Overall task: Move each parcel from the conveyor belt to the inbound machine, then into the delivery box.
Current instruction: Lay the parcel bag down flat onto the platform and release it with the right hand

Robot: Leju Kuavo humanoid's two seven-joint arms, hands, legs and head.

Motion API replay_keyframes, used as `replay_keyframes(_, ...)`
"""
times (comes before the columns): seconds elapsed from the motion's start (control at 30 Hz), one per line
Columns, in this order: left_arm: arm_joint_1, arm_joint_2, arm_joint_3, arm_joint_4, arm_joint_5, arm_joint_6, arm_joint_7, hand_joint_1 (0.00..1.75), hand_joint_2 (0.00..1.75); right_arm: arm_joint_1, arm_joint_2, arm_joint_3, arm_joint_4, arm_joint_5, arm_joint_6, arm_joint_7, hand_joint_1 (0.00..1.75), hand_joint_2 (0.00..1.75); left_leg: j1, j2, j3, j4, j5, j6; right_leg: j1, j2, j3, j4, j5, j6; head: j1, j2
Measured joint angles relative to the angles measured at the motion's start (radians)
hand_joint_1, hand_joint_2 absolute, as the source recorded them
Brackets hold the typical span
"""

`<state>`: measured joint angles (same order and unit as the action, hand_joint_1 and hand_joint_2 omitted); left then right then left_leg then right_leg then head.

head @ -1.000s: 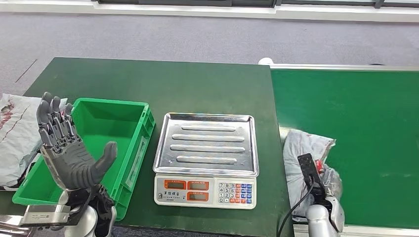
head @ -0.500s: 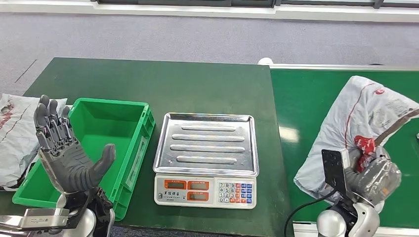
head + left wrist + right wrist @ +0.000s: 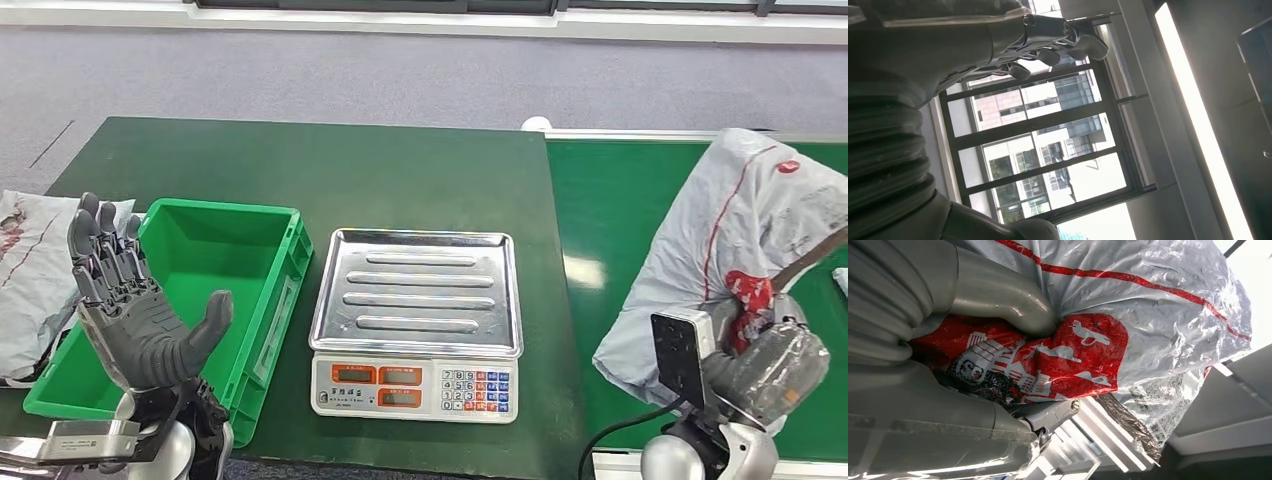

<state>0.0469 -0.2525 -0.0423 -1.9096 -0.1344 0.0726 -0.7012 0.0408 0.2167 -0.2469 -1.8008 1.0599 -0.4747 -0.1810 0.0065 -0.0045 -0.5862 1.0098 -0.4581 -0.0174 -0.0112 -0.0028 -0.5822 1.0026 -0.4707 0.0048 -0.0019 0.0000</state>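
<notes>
One parcel (image 3: 735, 235) clenched in right hand (image 3: 765, 350) fingers (image 3: 998, 305), long axis upright; scale (image 3: 418, 300) leftward of them; left hand (image 3: 135, 310) spread, holding nothing.

Bright, even light; windows glare in wrist views.

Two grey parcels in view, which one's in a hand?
The grey parcel over the conveyor belt, gripped by the right hand. The other parcel lies untouched at far left.

Grey carpeted floor (image 3: 400, 75) lay beyond dark green table (image 3: 330, 170). Left wrist view looked up at large dark-framed window (image 3: 1038, 150), buildings outside in daylight, long bright ceiling light strip (image 3: 1198, 115) beside it.
</notes>
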Motion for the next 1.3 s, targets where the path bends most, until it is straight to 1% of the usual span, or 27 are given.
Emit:
replay_keyframes(0.07, -0.009, 0.000, 0.000, 0.006, 0.004, 0.000, 0.000, 0.00, 1.75, -0.020, 0.000, 0.045, 0.015, 0.008, 0.025, -0.004, 1.75, 1.75, 0.000, 0.001, 0.000, 0.000, 0.000, 0.000, 0.000, 0.001, 0.000, 0.000, 0.000, 0.000, 0.000, 0.000)
replay_keyframes(0.13, -0.021, 0.000, -0.002, 0.016, 0.007, 0.002, 0.000, 0.00, 1.75, -0.054, -0.001, 0.111, 0.057, 0.024, 0.051, -0.003, 1.75, 1.75, 0.000, 0.002, 0.001, 0.000, 0.000, 0.000, 0.000, 0.002, 0.000, 0.000, 0.000, 0.000, 0.000, 0.000)
replay_keyframes(0.3, -0.052, 0.000, -0.014, 0.043, 0.018, 0.017, 0.000, 0.00, 1.75, -0.148, -0.002, 0.293, 0.212, 0.030, 0.076, 0.009, 1.75, 1.75, 0.000, 0.002, 0.002, 0.000, 0.002, -0.001, 0.001, 0.002, 0.000, 0.001, 0.001, -0.001, 0.000, 0.000)
replay_keyframes(0.4, -0.058, 0.001, -0.024, 0.055, 0.020, 0.029, 0.000, 0.00, 1.75, -0.173, -0.002, 0.379, 0.279, 0.010, 0.085, 0.011, 1.75, 1.75, 0.000, 0.000, 0.001, 0.000, 0.002, -0.001, 0.001, 0.000, 0.001, 0.001, 0.001, -0.001, 0.000, 0.000)
replay_keyframes(0.57, -0.069, 0.003, -0.035, 0.072, 0.022, 0.038, 0.000, 0.00, 1.75, -0.185, -0.002, 0.473, 0.336, -0.046, 0.121, 0.001, 1.75, 1.75, 0.000, 0.001, 0.000, 0.000, 0.001, -0.001, 0.000, 0.001, 0.000, 0.000, 0.001, -0.001, 0.000, 0.000)
replay_keyframes(0.8, -0.071, 0.005, -0.044, 0.084, 0.022, 0.038, 0.000, 0.00, 1.75, -0.187, -0.002, 0.510, 0.362, -0.069, 0.136, -0.003, 1.75, 1.75, 0.000, 0.001, 0.000, 0.000, 0.001, 0.000, 0.000, 0.001, 0.000, 0.000, 0.001, -0.001, 0.000, 0.000)
replay_keyframes(1.03, -0.073, 0.005, -0.045, 0.092, 0.019, 0.036, 0.000, 0.00, 1.75, -0.182, -0.002, 0.521, 0.366, -0.202, 0.229, -0.063, 1.75, 1.75, 0.000, 0.001, 0.000, 0.000, 0.001, 0.000, 0.000, 0.001, 0.000, 0.000, 0.001, -0.001, 0.000, 0.000)
replay_keyframes(1.3, -0.072, 0.005, -0.045, 0.091, 0.017, 0.035, 0.000, 0.00, 1.75, -0.180, -0.002, 0.533, 0.380, -0.212, 0.237, -0.063, 1.75, 1.75, 0.000, 0.001, 0.000, 0.000, 0.001, 0.000, 0.000, 0.001, 0.000, 0.000, 0.001, -0.001, 0.000, 0.000)
